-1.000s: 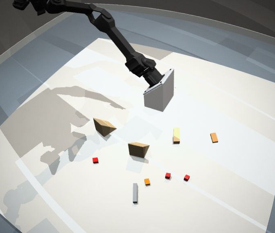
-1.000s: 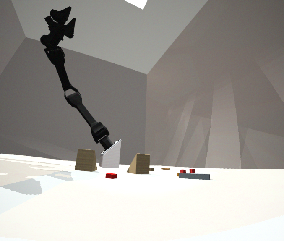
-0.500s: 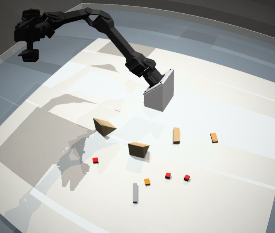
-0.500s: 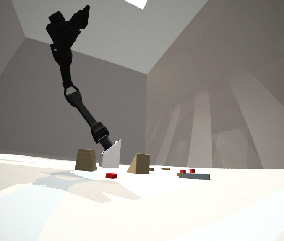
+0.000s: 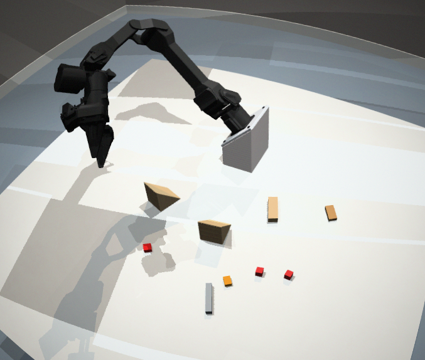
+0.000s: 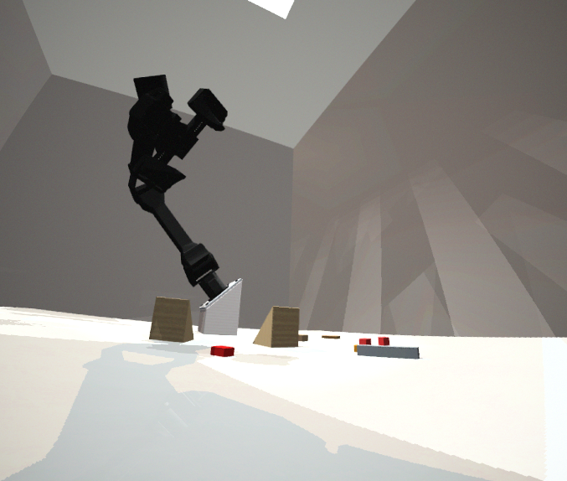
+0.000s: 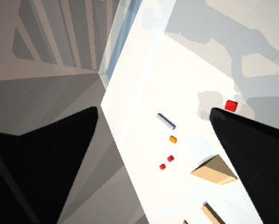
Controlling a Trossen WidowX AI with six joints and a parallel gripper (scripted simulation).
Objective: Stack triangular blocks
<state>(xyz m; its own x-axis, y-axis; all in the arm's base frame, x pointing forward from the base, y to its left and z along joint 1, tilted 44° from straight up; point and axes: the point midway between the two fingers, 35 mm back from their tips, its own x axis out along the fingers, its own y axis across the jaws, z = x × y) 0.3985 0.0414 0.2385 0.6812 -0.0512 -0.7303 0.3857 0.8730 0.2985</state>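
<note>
One triangular wooden block (image 5: 161, 196) (image 6: 171, 318) stands on the table, left of the other in the top and exterior views. The second triangular block (image 5: 213, 231) (image 6: 285, 326) (image 7: 215, 171) stands apart from it, with its sloped face toward the left in the exterior view. Neither block touches the other. My gripper (image 5: 97, 162) (image 6: 204, 152) (image 7: 154, 112) is open and empty, high above the table and away from both blocks. The first block does not show in the wrist view; the right finger covers part of that side.
A red block (image 5: 147, 247) (image 6: 222, 351) (image 7: 231, 105) lies near the triangular blocks. Two red cubes (image 5: 259, 271) (image 5: 289, 274), an orange block (image 5: 227, 281) and a grey bar (image 5: 208, 298) lie nearer the camera. A tan block (image 5: 272, 207) and a brown block (image 5: 331, 212) lie to the right.
</note>
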